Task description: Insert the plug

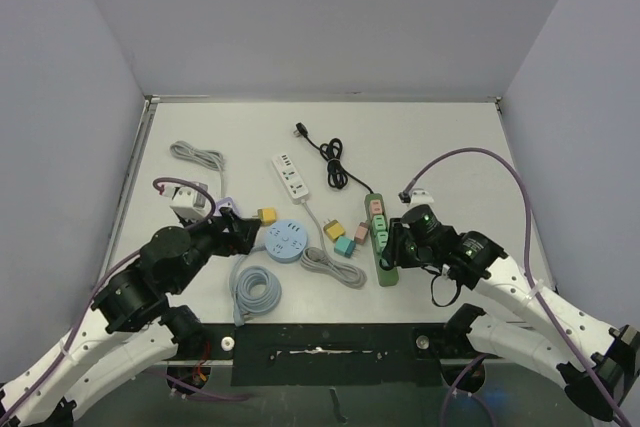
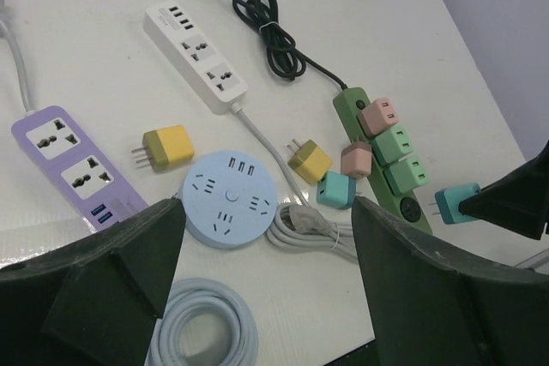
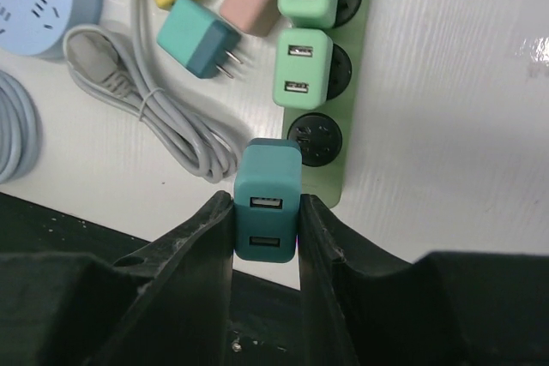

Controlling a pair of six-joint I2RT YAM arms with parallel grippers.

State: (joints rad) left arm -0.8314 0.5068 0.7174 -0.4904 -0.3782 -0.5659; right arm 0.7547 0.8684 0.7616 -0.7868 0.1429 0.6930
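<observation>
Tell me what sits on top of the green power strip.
One pink adapter and two mint adapters are plugged into the green power strip. Its nearest socket is bare; the teal charger, held by the right gripper, is not in it yet. Sockets under the adapters are covered.

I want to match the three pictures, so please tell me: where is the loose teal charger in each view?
Top external: loose teal charger mid-table, left of green power strip.
Left wrist: right of centre, beside the strip.
Right wrist: upper left, prongs toward the strip.
Shared landmark: the green power strip.
</observation>
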